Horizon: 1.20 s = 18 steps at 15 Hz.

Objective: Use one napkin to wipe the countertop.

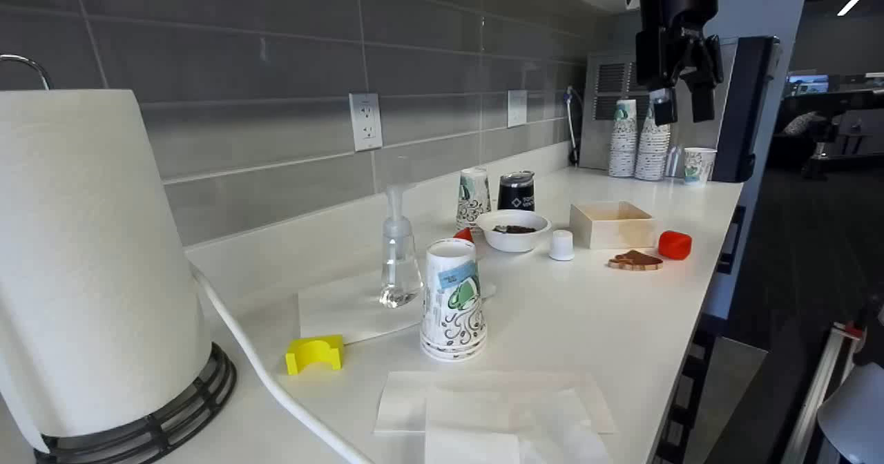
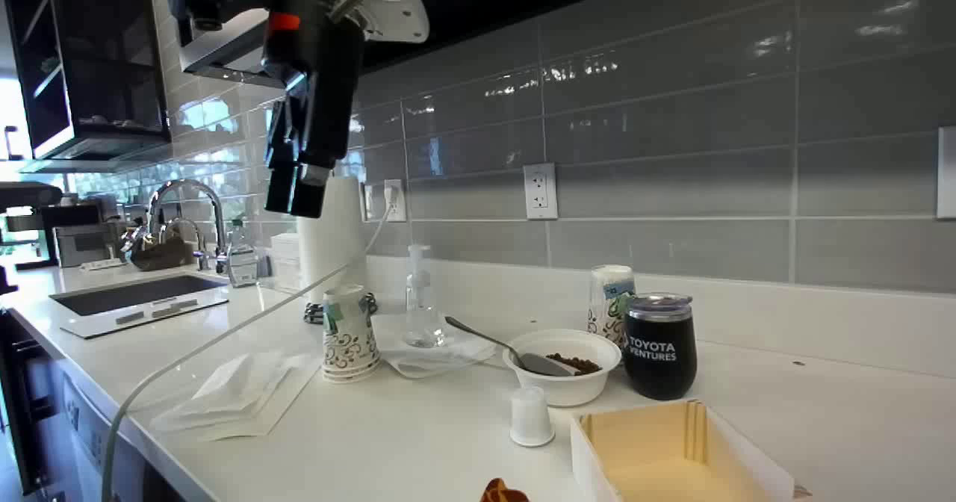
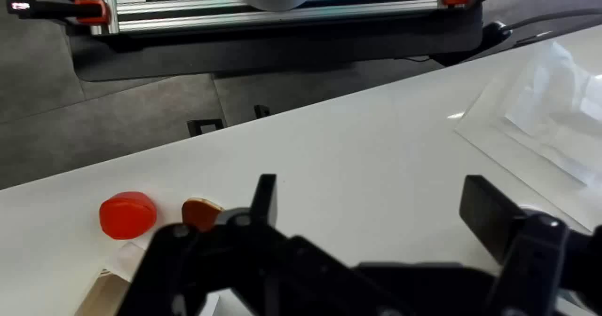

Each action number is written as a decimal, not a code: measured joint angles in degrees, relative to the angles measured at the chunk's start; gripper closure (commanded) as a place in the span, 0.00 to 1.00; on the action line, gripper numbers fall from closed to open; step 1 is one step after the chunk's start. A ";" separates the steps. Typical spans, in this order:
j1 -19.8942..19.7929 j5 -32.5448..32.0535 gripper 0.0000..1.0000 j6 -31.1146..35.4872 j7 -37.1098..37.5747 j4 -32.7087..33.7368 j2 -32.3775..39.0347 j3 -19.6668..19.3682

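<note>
White napkins [image 1: 483, 405] lie flat and overlapping on the off-white countertop [image 1: 552, 326], near its front edge in an exterior view. They also show at the left in an exterior view [image 2: 243, 397] and at the right edge of the wrist view [image 3: 541, 118]. The top sheets look creased. Another flat white sheet [image 1: 331, 312] lies under the soap dispenser. My gripper [image 1: 684, 108] hangs high above the countertop, apart from everything. In the wrist view my gripper [image 3: 371, 193] is open and empty, with bare countertop [image 3: 357, 156] showing between its fingers.
A stack of printed cups [image 1: 452, 305] stands beside the napkins, with a yellow object [image 1: 314, 355] and a paper-towel roll [image 1: 103, 264] nearby. A white cable [image 2: 246, 323] crosses the counter. A bowl [image 2: 575, 390] with a spoon, a black tumbler [image 2: 660, 349] and a wooden box [image 2: 672, 450] stand farther along.
</note>
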 measured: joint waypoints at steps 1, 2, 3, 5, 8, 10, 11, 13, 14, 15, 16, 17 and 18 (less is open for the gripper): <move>0.00 0.00 0.00 0.00 0.00 0.00 0.00 0.00; 0.00 0.00 0.00 0.00 0.00 0.00 0.00 0.00; 0.00 0.00 0.00 0.00 0.00 0.00 0.00 0.00; 0.00 0.00 0.00 0.00 0.00 0.00 0.00 0.00; -0.01 0.00 0.00 0.03 0.00 -0.01 0.06 0.19; 0.32 0.28 0.00 0.52 0.00 -0.08 0.55 1.67; 0.80 0.75 0.00 1.10 0.09 -0.19 0.92 2.92; 2.47 2.35 0.00 3.01 0.74 -0.54 1.72 6.21; 3.69 3.36 0.00 4.27 1.27 -0.78 2.08 8.01; 5.03 4.36 0.00 5.81 2.02 -1.08 2.39 9.91; 6.47 5.41 0.00 7.66 2.85 -1.45 2.73 12.00; 8.00 6.36 0.00 9.64 3.78 -1.79 3.16 14.12; 9.57 7.21 0.00 11.63 4.77 -2.00 3.76 16.24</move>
